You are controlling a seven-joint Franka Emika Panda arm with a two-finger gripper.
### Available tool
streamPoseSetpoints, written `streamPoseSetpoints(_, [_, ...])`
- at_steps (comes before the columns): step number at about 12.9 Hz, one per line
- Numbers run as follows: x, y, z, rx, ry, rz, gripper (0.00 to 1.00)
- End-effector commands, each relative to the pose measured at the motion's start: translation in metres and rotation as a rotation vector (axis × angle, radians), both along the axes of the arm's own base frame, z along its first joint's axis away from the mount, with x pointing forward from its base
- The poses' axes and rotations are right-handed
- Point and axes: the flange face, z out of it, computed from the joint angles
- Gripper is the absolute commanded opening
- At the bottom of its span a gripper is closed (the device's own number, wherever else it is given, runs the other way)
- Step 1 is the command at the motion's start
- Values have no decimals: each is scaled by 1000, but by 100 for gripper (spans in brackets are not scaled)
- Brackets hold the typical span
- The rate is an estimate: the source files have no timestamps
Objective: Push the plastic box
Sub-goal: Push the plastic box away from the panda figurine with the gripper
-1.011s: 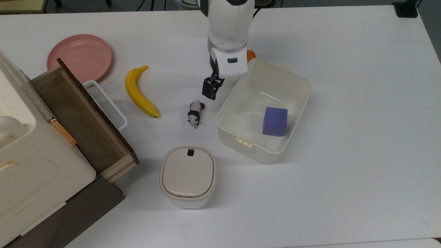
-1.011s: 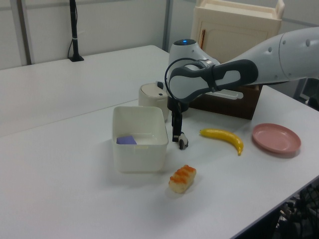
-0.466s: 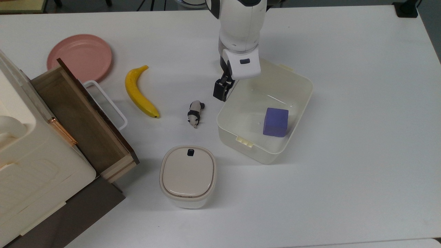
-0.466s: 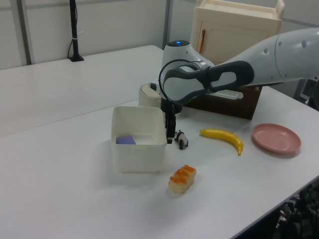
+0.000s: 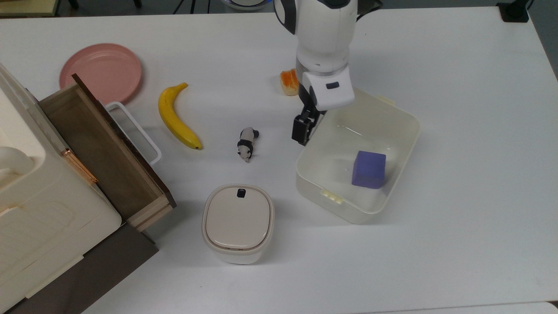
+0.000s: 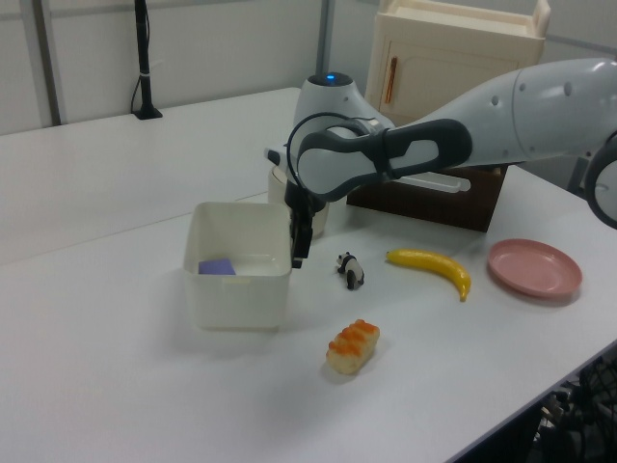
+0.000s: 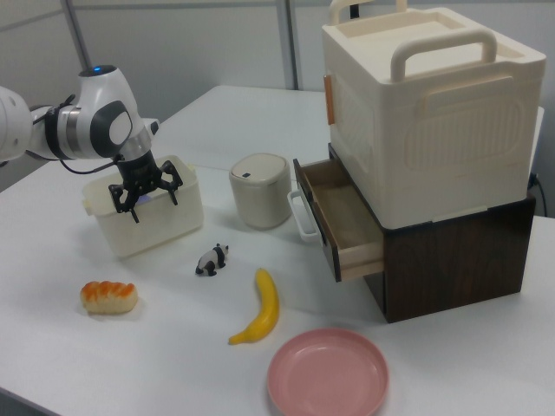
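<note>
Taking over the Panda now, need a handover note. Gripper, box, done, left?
Gripper: fingers open, holding nothing, low outside the top view's left wall of the large lidless cream-white translucent plastic box, apparently against it.
Box: upright on the white table, with a purple cube inside.
Done: the push is under way; over the last second the box has slid toward the top view's lower right, cube riding along.
Left: carry on or end the push, then back the arm off. The small panda figure and the rounded beige-lidded container sit on the box's other side from the push direction.
</note>
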Motion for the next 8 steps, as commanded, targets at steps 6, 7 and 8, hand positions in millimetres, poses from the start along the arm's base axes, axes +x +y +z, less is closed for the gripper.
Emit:
streamPoseSetpoints(6, [34,61,-36,48,-78,54,100])
streamPoseSetpoints(7, [34,58,-29,50,-89,51,100])
streamPoseSetpoints(8, [33,55,-19,50,-102,49,100])
